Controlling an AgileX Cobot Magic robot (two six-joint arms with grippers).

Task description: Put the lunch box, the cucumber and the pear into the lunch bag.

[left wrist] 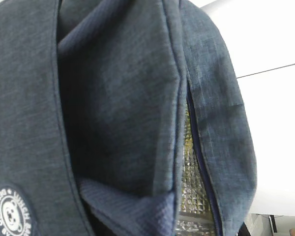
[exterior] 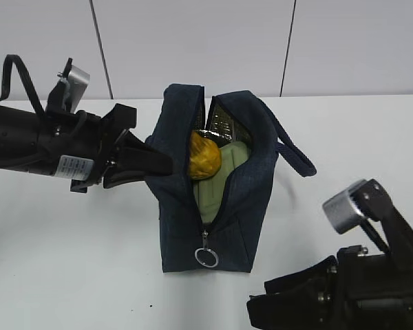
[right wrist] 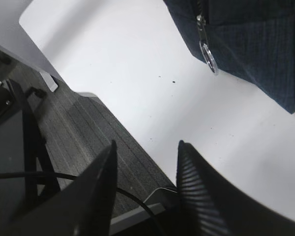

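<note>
The navy lunch bag [exterior: 186, 206] stands unzipped mid-table. Inside it, the yellow-orange pear [exterior: 205, 155] rests on the pale green lid of the lunch box [exterior: 220, 182]. The cucumber is hidden or out of view. My left gripper [exterior: 160, 163] is shut on the bag's left side, holding the fabric there. Bag cloth [left wrist: 118, 98] and its silver lining [left wrist: 189, 167] fill the left wrist view, which hides the jaws. At the table's near right edge my right gripper [right wrist: 146, 143] is open and empty, well short of the bag's corner [right wrist: 255, 44].
The zipper's metal ring pull [exterior: 206, 257] hangs at the bag's near end, and the ring pull [right wrist: 208, 56] also shows in the right wrist view. One handle loop [exterior: 296, 155] sticks out to the right. White tabletop [exterior: 69, 261] surrounds the bag; its near edge drops to dark floor [right wrist: 78, 132].
</note>
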